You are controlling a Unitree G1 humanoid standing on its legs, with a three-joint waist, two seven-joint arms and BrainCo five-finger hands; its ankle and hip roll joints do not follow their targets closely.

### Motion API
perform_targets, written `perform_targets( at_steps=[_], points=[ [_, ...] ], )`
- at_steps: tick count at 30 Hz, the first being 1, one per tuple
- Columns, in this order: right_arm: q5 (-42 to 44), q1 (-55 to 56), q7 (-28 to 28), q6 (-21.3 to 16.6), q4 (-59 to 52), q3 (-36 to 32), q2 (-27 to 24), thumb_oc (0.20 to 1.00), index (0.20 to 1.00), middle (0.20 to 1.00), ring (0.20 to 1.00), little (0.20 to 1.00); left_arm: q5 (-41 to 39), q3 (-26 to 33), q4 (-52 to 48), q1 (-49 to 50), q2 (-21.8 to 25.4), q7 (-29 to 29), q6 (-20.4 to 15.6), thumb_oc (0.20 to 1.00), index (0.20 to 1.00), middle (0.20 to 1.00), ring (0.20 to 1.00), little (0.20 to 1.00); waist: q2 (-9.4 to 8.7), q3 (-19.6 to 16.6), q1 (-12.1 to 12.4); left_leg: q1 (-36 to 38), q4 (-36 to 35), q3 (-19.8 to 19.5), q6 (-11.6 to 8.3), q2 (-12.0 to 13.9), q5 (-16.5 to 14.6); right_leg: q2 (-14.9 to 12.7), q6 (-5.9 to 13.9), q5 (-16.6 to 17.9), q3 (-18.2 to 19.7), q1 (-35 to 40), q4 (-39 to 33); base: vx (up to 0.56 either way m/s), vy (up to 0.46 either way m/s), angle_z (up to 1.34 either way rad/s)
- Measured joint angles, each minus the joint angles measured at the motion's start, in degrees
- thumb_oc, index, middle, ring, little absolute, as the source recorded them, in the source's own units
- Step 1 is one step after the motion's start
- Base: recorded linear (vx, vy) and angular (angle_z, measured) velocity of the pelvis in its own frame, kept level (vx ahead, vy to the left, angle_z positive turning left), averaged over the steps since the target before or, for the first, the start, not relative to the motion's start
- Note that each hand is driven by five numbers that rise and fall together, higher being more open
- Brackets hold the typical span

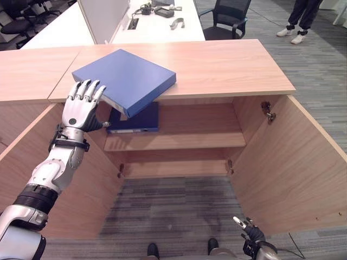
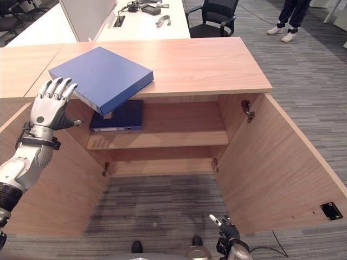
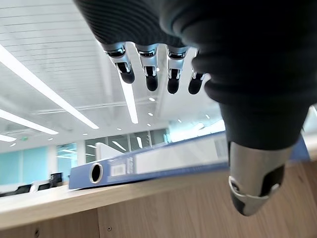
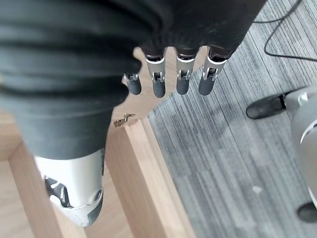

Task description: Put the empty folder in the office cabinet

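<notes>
Folder (image 1: 122, 78) lies flat on the cabinet top (image 1: 217, 67), one corner overhanging the front edge above the open compartment. Left hand (image 1: 81, 105) is raised just beside that corner, fingers spread, thumb underneath — not gripping, contact unclear. Looks stiff, light if empty, smooth cover so likely slippery; best hold is probably the overhanging corner or spine, thumb below, fingers on top. Second folder (image 1: 135, 120) already sits on the shelf (image 1: 179, 142). Right hand (image 4: 168, 82) hangs low by the right door (image 1: 293, 162), fingers relaxed.
</notes>
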Motion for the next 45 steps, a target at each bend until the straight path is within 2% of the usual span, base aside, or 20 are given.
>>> perform_targets(
  at_steps=[3,8,26,33,37,43,44,45],
  points=[
    [0.0,0.6,0.1,-0.5,1.7,0.0,0.0,1.000,1.000,1.000,1.000,1.000,1.2,-2.7,1.3,-4.0,2.3,-0.4,0.7,1.000,1.000,1.000,1.000,1.000,-0.36,0.0,-0.3,0.2,0.0,0.5,-0.08,0.3,-0.1,0.0,-0.03,0.1,0.6,-0.2,0.0,-0.01,0.014,-0.10],
    [0.0,0.4,0.1,-0.5,1.8,0.0,-0.1,1.000,1.000,1.000,1.000,1.000,2.8,-4.5,2.3,-6.3,3.3,-0.8,1.0,1.000,1.000,1.000,1.000,1.000,-0.38,0.0,-1.2,0.2,0.0,0.8,-0.11,0.3,0.0,0.1,-0.02,0.1,0.8,-0.4,0.0,0.00,0.009,-0.03],
    [2.6,-0.4,0.1,-0.6,1.7,0.0,-0.1,1.000,1.000,1.000,1.000,1.000,4.6,-13.5,7.6,-11.9,3.5,-2.7,1.0,1.000,1.000,1.000,1.000,1.000,-0.09,1.7,-1.5,-0.1,0.0,1.8,-0.20,0.4,-0.1,0.1,0.05,0.2,1.7,-1.4,0.4,0.00,0.004,-0.02],
    [4.4,-0.9,0.1,-0.7,1.5,0.0,-0.1,1.000,1.000,1.000,1.000,1.000,4.5,-13.8,8.5,-14.7,3.5,-2.4,1.1,1.000,1.000,1.000,1.000,1.000,-0.72,3.6,-1.5,-0.7,0.0,2.0,-0.22,0.4,-0.1,0.1,0.09,0.3,2.1,-2.6,1.2,-0.01,0.004,-0.01],
    [4.6,-1.3,0.1,-0.7,1.5,0.4,-0.1,1.000,1.000,1.000,1.000,1.000,4.5,-14.1,9.8,-18.3,3.5,-2.3,1.4,1.000,1.000,1.000,1.000,1.000,-1.71,5.2,-1.7,-0.9,0.0,2.0,-0.27,0.4,0.0,0.1,0.09,0.3,2.1,-3.0,1.6,-0.01,0.002,-0.01],
    [5.8,-2.2,0.5,-0.7,1.4,0.8,-0.1,1.000,1.000,1.000,1.000,1.000,4.5,-15.5,11.2,-20.0,3.5,-1.6,2.2,1.000,1.000,1.000,1.000,1.000,-2.03,5.5,-2.6,-1.3,0.2,2.0,-0.28,0.5,0.0,0.1,0.04,0.2,2.1,-3.4,1.7,0.00,0.000,0.00],
    [6.2,-2.2,0.6,-0.7,1.5,0.8,-0.1,1.000,1.000,1.000,1.000,1.000,4.4,-15.5,11.2,-20.0,3.5,-1.6,2.4,0.840,0.840,0.840,0.840,0.840,-2.07,5.5,-2.7,-1.3,0.2,2.0,-0.28,0.5,0.0,0.2,0.05,0.2,2.1,-3.4,1.7,0.00,0.000,0.00],
    [6.6,-2.2,0.7,-0.7,1.5,0.9,0.0,1.000,1.000,1.000,1.000,1.000,3.7,-15.5,11.3,-20.3,3.5,-1.5,2.6,0.200,0.200,0.200,0.200,0.200,-2.36,5.7,-2.9,-1.3,0.5,2.1,-0.28,0.5,0.0,0.2,0.04,0.2,2.2,-3.5,1.8,0.00,0.000,0.00]
  ],
)
